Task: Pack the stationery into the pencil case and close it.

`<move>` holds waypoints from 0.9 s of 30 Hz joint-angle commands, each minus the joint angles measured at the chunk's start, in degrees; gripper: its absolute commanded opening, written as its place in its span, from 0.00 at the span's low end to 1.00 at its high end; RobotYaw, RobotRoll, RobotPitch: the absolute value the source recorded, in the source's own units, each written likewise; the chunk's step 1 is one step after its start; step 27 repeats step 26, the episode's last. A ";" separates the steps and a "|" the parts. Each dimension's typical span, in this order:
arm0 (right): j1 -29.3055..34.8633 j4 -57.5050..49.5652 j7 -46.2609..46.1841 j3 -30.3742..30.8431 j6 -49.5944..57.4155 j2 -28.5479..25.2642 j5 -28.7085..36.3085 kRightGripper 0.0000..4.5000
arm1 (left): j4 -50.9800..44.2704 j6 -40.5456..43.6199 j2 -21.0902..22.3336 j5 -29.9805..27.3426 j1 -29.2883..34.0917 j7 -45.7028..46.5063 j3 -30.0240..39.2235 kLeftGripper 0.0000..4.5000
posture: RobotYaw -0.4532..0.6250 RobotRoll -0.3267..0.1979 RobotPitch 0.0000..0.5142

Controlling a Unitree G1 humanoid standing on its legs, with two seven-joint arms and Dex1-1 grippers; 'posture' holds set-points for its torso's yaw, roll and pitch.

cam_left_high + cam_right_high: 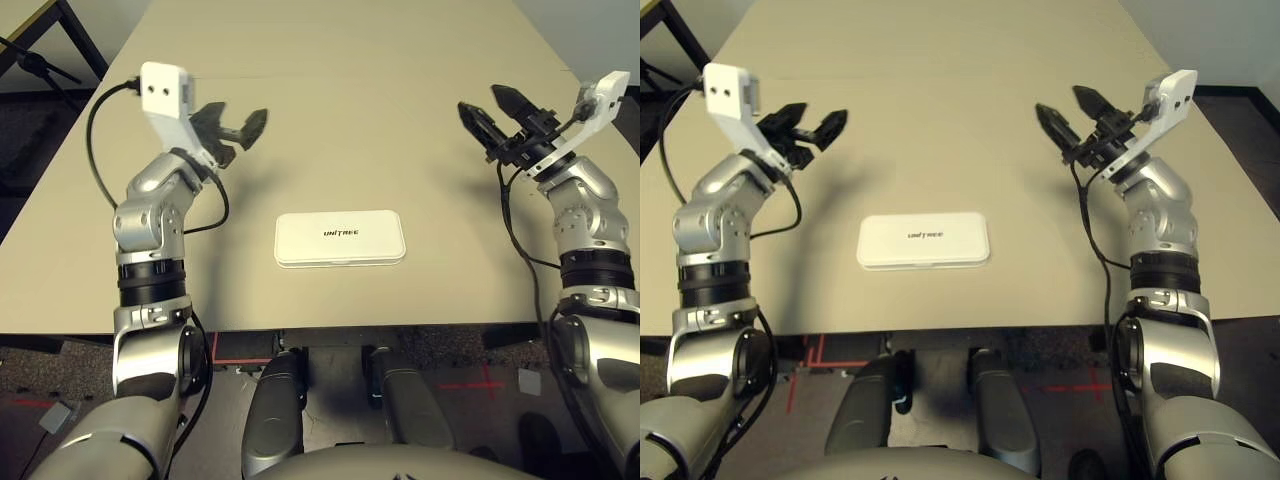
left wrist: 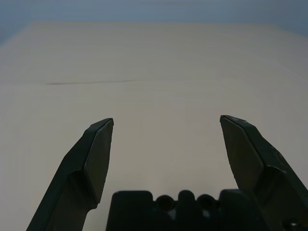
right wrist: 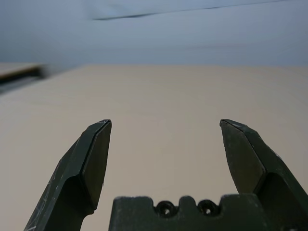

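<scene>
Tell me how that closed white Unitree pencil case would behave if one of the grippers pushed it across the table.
The pencil case lies flat and low with its lid shut, so it would probably slide, not tip or roll. Its smooth shell looks like hard plastic, likely stiff and a bit slippery on the bare table. A push near one rounded corner would probably spin it.

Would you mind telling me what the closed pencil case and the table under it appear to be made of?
The pencil case looks like hard white plastic with a smooth, slightly glossy finish: crisp rounded corners, a thin seam around the edge and printed dark lettering on the lid. The table looks like a beige laminate board with a matte finish: uniform colour, no grain, a fine joint line across it. Neither is certain from looks alone.
</scene>
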 commanded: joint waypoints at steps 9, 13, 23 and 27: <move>2.20 9.20 -25.68 -1.27 -2.90 0.39 -10.70 1.00 | 7.72 -16.37 -2.43 2.99 5.48 12.99 3.21 0.99 | 0.37 0.62 0.34; 3.13 9.59 -26.48 -1.40 -1.40 0.24 -10.52 1.00 | 10.18 -18.30 -2.17 4.35 4.99 15.97 2.80 0.99 | 0.37 0.62 0.33; 5.60 6.54 -25.90 -1.18 -0.60 0.52 -9.88 1.00 | 12.52 -18.87 -1.34 6.29 4.40 20.78 1.84 0.99 | 0.33 0.62 0.36; 7.03 4.99 -25.08 -1.20 -0.01 0.41 -9.64 1.00 | 11.56 -18.74 -1.06 6.60 4.91 21.70 1.85 0.99 | 0.33 0.62 0.37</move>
